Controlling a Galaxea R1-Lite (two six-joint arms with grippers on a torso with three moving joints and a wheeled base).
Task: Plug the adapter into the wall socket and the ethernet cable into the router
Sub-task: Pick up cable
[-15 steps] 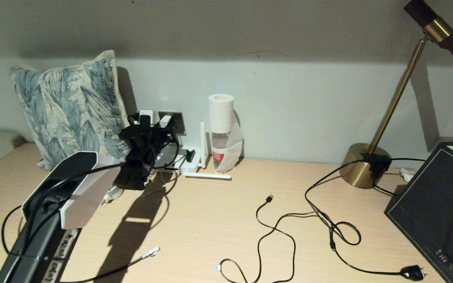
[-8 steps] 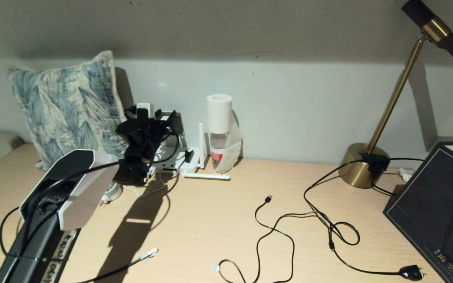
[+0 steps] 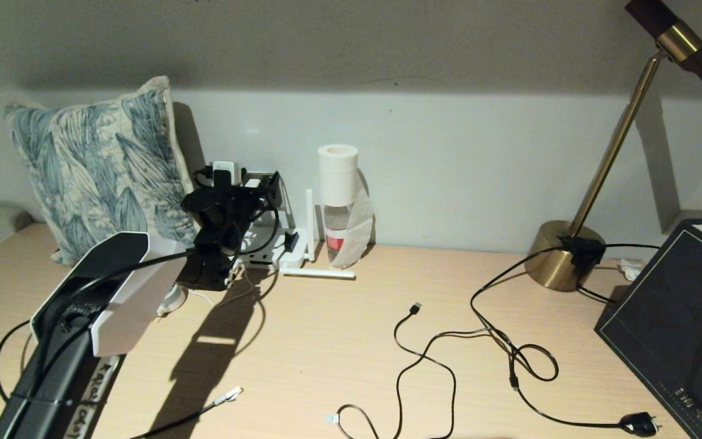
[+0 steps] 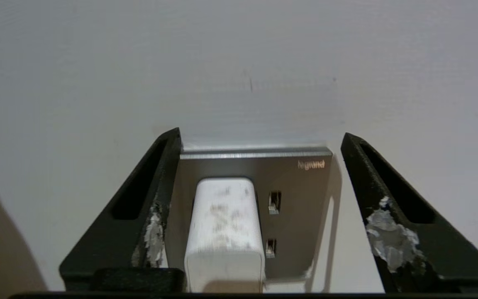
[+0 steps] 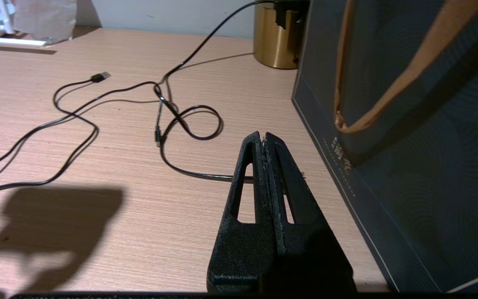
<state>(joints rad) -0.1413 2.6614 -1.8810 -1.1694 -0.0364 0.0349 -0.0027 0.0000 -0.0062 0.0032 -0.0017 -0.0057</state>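
A: At far left, leaf-print pillow (image 3: 95, 164) against the wall. Just beside it, left gripper (image 4: 259, 139) at the wall socket (image 4: 297, 178). Changed in the last second?

B: Carried slightly higher and closer to the wall than a second ago. Adapter (image 4: 224, 224) now flat against the grey plate, apparently seated; prongs hidden, so depth not confirmed.

A: State of the jaws?

B: Spread wide, clamped on nothing. Adapter between the fingers (image 4: 388, 232), close beside one and well apart from the other; contact with the near one not resolvable.

A: Meaning for the task?

B: Judged: first half done or nearly so; release in place, withdrawal next.

A: Further right?

B: Router (image 3: 269, 247) just below and beside the socket, one antenna upright, one lying on the desk. Ethernet cable (image 3: 192, 416) loose on the desk nearer the robot, clear connector free, not plugged in. Then a thin black USB cable (image 3: 415, 308).

A: Far right?

B: Right gripper (image 5: 262, 135) idle above the desk beside a dark bag (image 5: 409, 145), fingers pressed together, empty.
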